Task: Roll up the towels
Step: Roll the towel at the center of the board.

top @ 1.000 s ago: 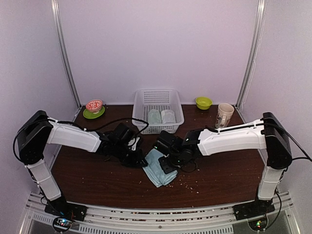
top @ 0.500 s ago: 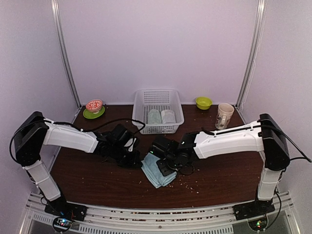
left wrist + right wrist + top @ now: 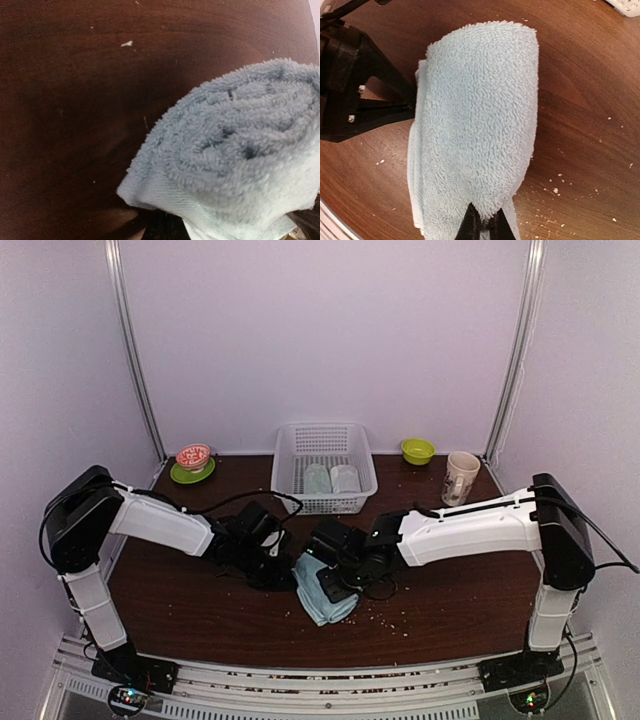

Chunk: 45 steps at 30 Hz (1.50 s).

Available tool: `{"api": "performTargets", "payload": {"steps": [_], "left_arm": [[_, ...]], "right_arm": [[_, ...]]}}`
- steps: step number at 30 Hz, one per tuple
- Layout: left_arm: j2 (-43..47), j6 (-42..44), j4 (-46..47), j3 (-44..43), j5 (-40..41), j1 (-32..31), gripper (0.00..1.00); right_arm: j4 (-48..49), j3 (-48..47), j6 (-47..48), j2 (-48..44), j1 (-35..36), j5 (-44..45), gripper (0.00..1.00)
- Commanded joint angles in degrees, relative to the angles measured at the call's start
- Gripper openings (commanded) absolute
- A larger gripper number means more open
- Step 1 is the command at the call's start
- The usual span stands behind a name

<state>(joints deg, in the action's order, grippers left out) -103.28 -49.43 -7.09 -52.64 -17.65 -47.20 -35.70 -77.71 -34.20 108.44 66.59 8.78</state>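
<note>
Light blue terry-cloth towel (image 3: 322,602) sits bunched on the dark brown wooden table (image 3: 200,610), with the left pincer (image 3: 284,574) pressed together at its edge. From the left wrist, the towel's rolled end (image 3: 235,145) looms just ahead. From the right wrist, the right pincer (image 3: 484,226) is pinching the roll's near edge.

Partly rolled light blue towel (image 3: 322,594) lies on the table (image 3: 200,602); 2 rolled towels (image 3: 317,478) in basket (image 3: 285,466).

towel (image 3: 480,115) pale blue, plain terry. my right claw (image 3: 482,226) black. tabletop (image 3: 450,610) dark red-brown wood grain, pale crumbs (image 3: 555,189). basket (image 3: 325,504) at far edge white lattice. bowl (image 3: 418,450) lime green.
</note>
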Motion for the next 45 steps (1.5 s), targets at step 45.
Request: {"api": "performTargets", "payload": {"steps": [45], "left_arm": [[4.3, -1.3, 9.2, -2.0, -6.1, 0.7, 0.00]], "right_arm": [[14.0, 1.0, -2.5, 6.2, -0.2, -17.2, 0.35]]}}
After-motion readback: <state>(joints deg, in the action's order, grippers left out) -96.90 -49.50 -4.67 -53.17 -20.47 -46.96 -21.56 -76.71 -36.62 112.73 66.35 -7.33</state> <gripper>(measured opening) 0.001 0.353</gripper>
